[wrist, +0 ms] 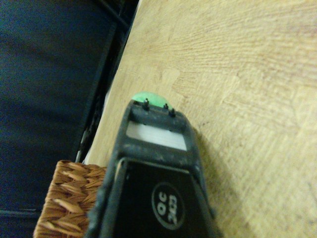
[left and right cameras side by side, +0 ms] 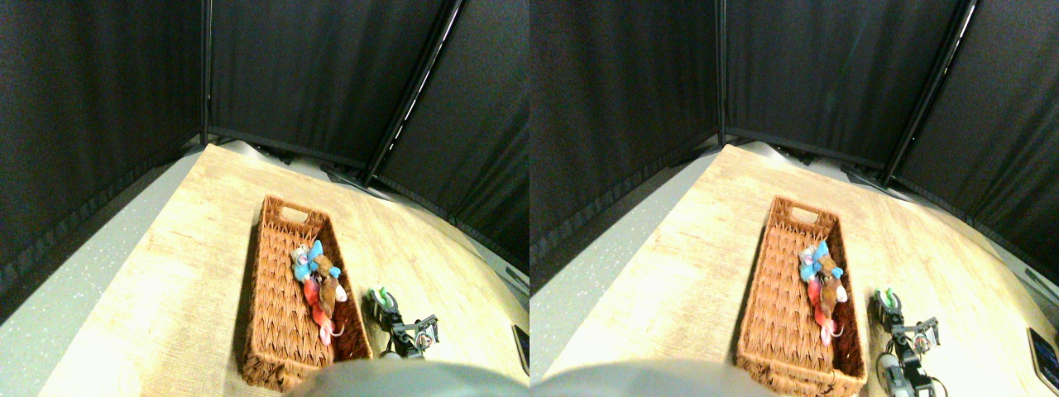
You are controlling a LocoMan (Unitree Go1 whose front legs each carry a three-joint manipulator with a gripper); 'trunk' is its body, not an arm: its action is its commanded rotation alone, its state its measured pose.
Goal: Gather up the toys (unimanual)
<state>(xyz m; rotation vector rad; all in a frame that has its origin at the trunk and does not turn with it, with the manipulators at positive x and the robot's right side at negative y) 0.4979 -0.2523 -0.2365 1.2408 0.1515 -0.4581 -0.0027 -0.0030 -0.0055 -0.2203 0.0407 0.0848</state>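
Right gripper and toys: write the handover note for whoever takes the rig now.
Right gripper: low over the wooden table, just right of the wicker basket, outside it. A green toy sits at its tip; the wrist view shows green just past the jaw, but not whether it is gripped.
In the basket: a pile against the right wall, with a blue toy, a grey toy, a brown toy and a red toy.
Done: those four collected.
Left: the green toy still has to go into the basket. No other loose toys show on the table.
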